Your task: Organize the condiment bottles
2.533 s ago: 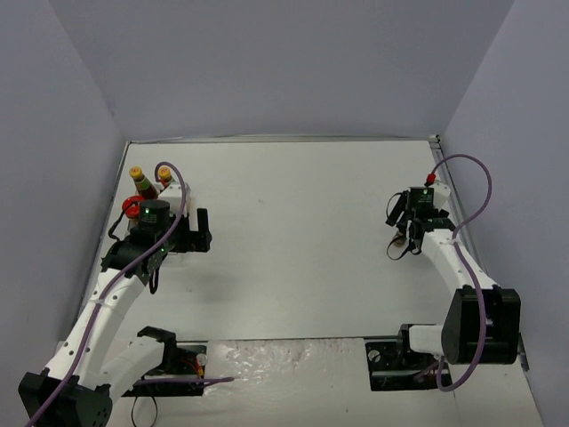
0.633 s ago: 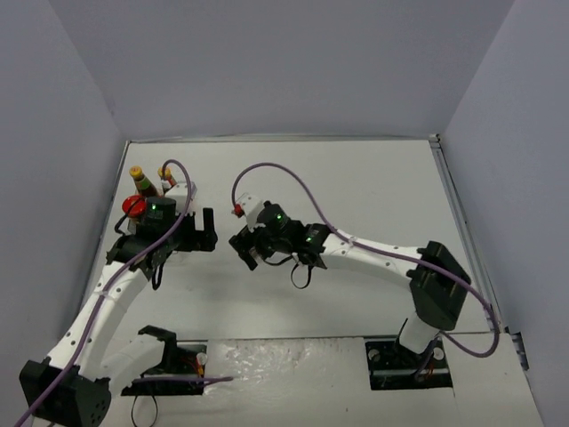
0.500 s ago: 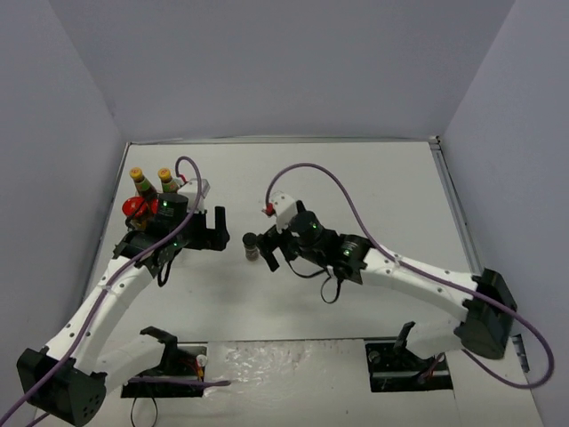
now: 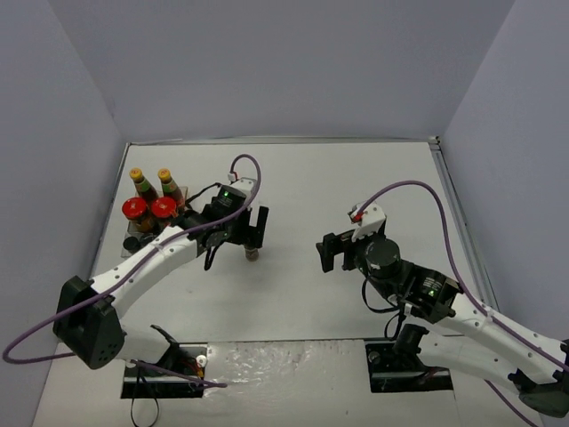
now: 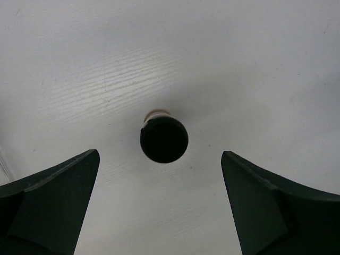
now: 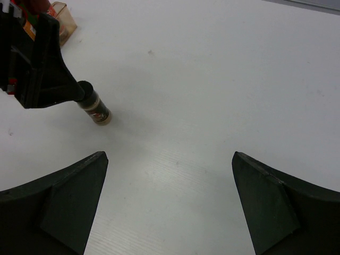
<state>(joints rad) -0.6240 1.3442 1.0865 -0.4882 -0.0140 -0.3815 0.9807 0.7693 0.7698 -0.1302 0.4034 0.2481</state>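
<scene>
One small black-capped spice jar (image 4: 252, 255) stands alone on the white table. My left gripper (image 4: 252, 233) hovers open just above it. In the left wrist view its black cap (image 5: 163, 139) sits between the two spread fingers, touching neither. The right wrist view shows the same jar (image 6: 95, 109) under the left gripper (image 6: 37, 64). My right gripper (image 4: 336, 252) stands open and empty, well to the jar's right. At the far left stand two slim sauce bottles (image 4: 138, 181) (image 4: 167, 182) with yellow caps and two red-lidded jars (image 4: 134, 209) (image 4: 163, 207).
A clear brownish plastic rack (image 6: 62, 13) shows at the top left corner of the right wrist view, behind the left gripper. Grey walls close the table (image 4: 356, 187) on three sides. The left arm (image 4: 133, 271) stretches diagonally across the table's left part.
The right gripper has opened, left the spice jar standing mid-table and drawn back to the right. The left gripper has swung right from the bottles to above that jar.
</scene>
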